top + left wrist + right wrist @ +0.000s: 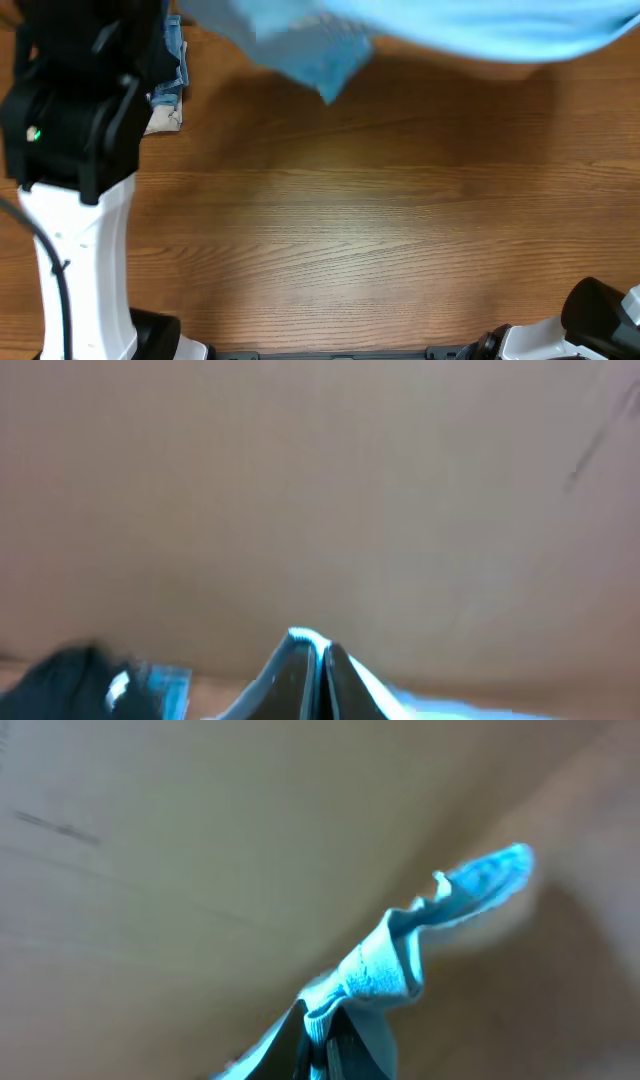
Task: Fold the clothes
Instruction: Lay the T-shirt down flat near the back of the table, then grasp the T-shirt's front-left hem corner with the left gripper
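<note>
The light sky-blue T-shirt (450, 25) hangs lifted above the table, blurred, across the top of the overhead view. My left gripper (322, 660) is shut on a thin edge of the T-shirt (305, 634). My right gripper (325, 1032) is shut on a bunched, ribbed edge of the T-shirt (385, 965), and a loose flap sticks out beyond the jaws. In the overhead view both sets of fingertips are out of frame, beyond the top edge. The chest lettering and the tag are not in view.
The wooden table (350, 220) lies below the shirt. Folded blue denim and beige clothes (168, 90) sit at the far left beside my left arm (75, 130). A dark blurred shape (65, 680) shows low left in the left wrist view.
</note>
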Robot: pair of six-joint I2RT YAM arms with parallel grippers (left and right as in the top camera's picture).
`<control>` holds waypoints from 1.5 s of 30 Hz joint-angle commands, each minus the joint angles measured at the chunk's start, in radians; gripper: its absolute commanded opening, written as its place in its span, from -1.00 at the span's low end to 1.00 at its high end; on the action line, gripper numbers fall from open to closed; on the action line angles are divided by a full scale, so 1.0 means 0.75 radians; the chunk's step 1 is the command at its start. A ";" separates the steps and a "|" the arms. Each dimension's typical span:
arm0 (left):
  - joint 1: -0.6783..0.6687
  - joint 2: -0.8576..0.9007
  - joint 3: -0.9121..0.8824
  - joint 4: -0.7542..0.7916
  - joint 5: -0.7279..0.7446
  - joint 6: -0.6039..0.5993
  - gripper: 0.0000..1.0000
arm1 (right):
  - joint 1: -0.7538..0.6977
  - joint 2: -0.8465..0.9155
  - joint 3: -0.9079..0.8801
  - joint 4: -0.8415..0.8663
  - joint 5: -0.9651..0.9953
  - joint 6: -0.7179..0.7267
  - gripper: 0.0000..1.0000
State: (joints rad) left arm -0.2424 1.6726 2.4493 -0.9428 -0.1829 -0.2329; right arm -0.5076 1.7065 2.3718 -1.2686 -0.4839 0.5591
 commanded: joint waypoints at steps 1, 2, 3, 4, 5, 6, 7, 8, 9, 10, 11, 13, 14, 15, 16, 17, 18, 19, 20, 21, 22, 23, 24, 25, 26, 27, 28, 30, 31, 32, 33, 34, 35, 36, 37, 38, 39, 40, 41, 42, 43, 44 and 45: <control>-0.001 0.091 -0.039 -0.172 0.128 -0.036 -0.87 | 0.022 0.031 0.020 -0.130 0.199 -0.109 -0.92; -0.001 0.114 -0.053 -0.242 0.166 -0.062 -0.86 | 0.026 0.046 0.015 -0.197 0.243 -0.117 -0.92; -0.001 0.142 -0.064 -0.310 0.203 -0.079 -0.86 | 0.031 0.061 0.008 -0.259 0.280 -0.123 -0.92; -0.001 0.170 -0.071 -0.368 0.229 -0.090 -0.84 | 0.033 0.077 -0.001 -0.314 0.313 -0.125 -0.89; -0.001 0.205 -0.077 -0.431 0.257 -0.101 -0.81 | 0.034 0.096 -0.009 -0.365 0.341 -0.129 -0.81; -0.001 0.244 -0.081 -0.492 0.281 -0.112 -0.82 | 0.033 0.112 -0.020 -0.409 0.364 -0.129 -0.79; -0.001 0.284 -0.081 -0.549 0.308 -0.120 -0.87 | 0.033 0.126 -0.034 -0.445 0.383 -0.135 -0.79; -0.001 0.330 -0.081 -0.606 0.344 -0.120 -0.92 | 0.034 0.139 -0.056 -0.478 0.392 -0.164 -0.78; -0.001 0.367 -0.081 -0.652 0.371 -0.121 -0.91 | 0.033 0.145 -0.081 -0.500 0.391 -0.184 -0.83; -0.001 0.396 -0.081 -0.686 0.392 -0.128 -0.92 | 0.033 0.146 -0.107 -0.519 0.394 -0.190 -0.92; -0.001 0.435 -0.081 -0.731 0.413 -0.150 -0.92 | 0.033 0.146 -0.134 -0.529 0.406 -0.189 -0.92; -0.001 0.493 -0.081 -0.804 0.433 -0.165 -0.92 | 0.033 0.146 -0.175 -0.548 0.435 -0.189 -0.83; -0.001 0.520 -0.081 -0.839 0.445 -0.164 -0.92 | 0.034 0.146 -0.191 -0.557 0.454 -0.193 -0.69; -0.001 0.542 -0.081 -0.871 0.446 -0.164 -0.92 | 0.034 0.146 -0.206 -0.563 0.478 -0.196 -0.32; -0.001 0.563 -0.081 -0.899 0.446 -0.163 -0.82 | 0.034 0.146 -0.216 -0.567 0.507 -0.199 -0.12; -0.001 0.581 -0.081 -0.925 0.446 -0.158 -0.72 | 0.034 0.146 -0.228 -0.567 0.531 -0.203 0.01; -0.001 0.599 -0.081 -0.949 0.451 -0.157 -0.53 | 0.034 0.146 -0.241 -0.567 0.540 -0.203 0.26; -0.002 0.615 -0.081 -0.969 0.462 -0.155 -0.40 | 0.034 0.146 -0.251 -0.567 0.539 -0.202 0.60; -0.003 0.632 -0.081 -0.982 0.486 -0.136 -0.35 | 0.034 0.146 -0.263 -0.564 0.540 -0.202 0.82; -0.005 0.651 -0.081 -0.990 0.513 -0.117 -0.34 | 0.034 0.146 -0.276 -0.556 0.540 -0.203 0.93; -0.008 0.669 -0.081 -0.996 0.537 -0.102 -0.28 | 0.034 0.146 -0.288 -0.547 0.540 -0.202 1.00; -0.012 0.687 -0.081 -0.996 0.556 -0.092 -0.18 | 0.034 0.146 -0.302 -0.532 0.540 -0.202 1.00; -0.019 0.704 -0.081 -0.996 0.564 -0.089 -0.11 | 0.034 0.146 -0.314 -0.518 0.540 -0.202 1.00; -0.026 0.719 -0.081 -0.994 0.563 -0.089 -0.08 | 0.033 0.146 -0.328 -0.503 0.540 -0.202 1.00; -0.035 0.735 -0.081 -0.990 0.562 -0.088 -0.04 | 0.034 0.146 -0.342 -0.488 0.540 -0.202 1.00; -0.044 0.752 -0.081 -0.983 0.559 -0.088 0.03 | 0.034 0.146 -0.357 -0.476 0.540 -0.202 1.00; -0.050 0.766 -0.081 -0.974 0.559 -0.087 0.08 | 0.034 0.146 -0.370 -0.466 0.540 -0.202 1.00; -0.062 0.796 -0.081 -0.950 0.559 -0.075 0.14 | 0.033 0.146 -0.396 -0.448 0.540 -0.203 1.00; -0.066 0.811 -0.081 -0.938 0.559 -0.062 0.23 | 0.034 0.146 -0.409 -0.438 0.540 -0.203 1.00; -0.071 0.827 -0.081 -0.933 0.559 -0.063 0.30 | 0.034 0.146 -0.422 -0.430 0.539 -0.202 1.00; -0.074 0.844 -0.081 -0.936 0.561 -0.063 0.36 | 0.034 0.146 -0.439 -0.422 0.539 -0.202 1.00; -0.077 0.863 -0.081 -0.945 0.561 -0.063 0.38 | 0.035 0.146 -0.458 -0.414 0.538 -0.203 1.00; -0.081 0.878 -0.081 -0.959 0.561 -0.063 0.37 | 0.035 0.146 -0.478 -0.411 0.539 -0.203 1.00; -0.085 0.891 -0.081 -0.973 0.561 -0.063 0.35 | 0.036 0.146 -0.497 -0.409 0.539 -0.202 1.00; -0.089 0.905 -0.081 -0.983 0.561 -0.062 0.33 | 0.038 0.146 -0.518 -0.408 0.539 -0.202 1.00; -0.094 0.914 -0.083 -0.988 0.561 -0.057 0.32 | 0.039 0.146 -0.537 -0.408 0.536 -0.202 1.00; -0.098 0.920 -0.087 -0.988 0.561 -0.050 0.29 | 0.040 0.146 -0.557 -0.407 0.527 -0.203 1.00; -0.105 0.926 -0.092 -0.985 0.561 -0.046 0.26 | 0.041 0.146 -0.579 -0.405 0.514 -0.203 1.00; -0.112 0.927 -0.099 -0.979 0.561 -0.043 0.25 | 0.043 0.146 -0.596 -0.404 0.503 -0.203 1.00; -0.120 0.928 -0.109 -0.970 0.561 -0.042 0.25 | 0.047 0.146 -0.620 -0.402 0.495 -0.203 1.00; -0.131 0.928 -0.124 -0.961 0.561 -0.042 0.25 | 0.051 0.146 -0.641 -0.397 0.494 -0.203 1.00; -0.142 0.928 -0.133 -0.956 0.561 -0.042 0.25 | 0.056 0.146 -0.659 -0.392 0.494 -0.203 1.00; -0.153 0.928 -0.146 -0.944 0.561 -0.043 0.25 | 0.063 0.146 -0.679 -0.385 0.494 -0.203 1.00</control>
State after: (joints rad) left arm -0.3260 2.3611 2.3604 -1.6611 0.2218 -0.2848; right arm -0.4774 1.8297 1.8946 -1.5673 -0.1005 0.4137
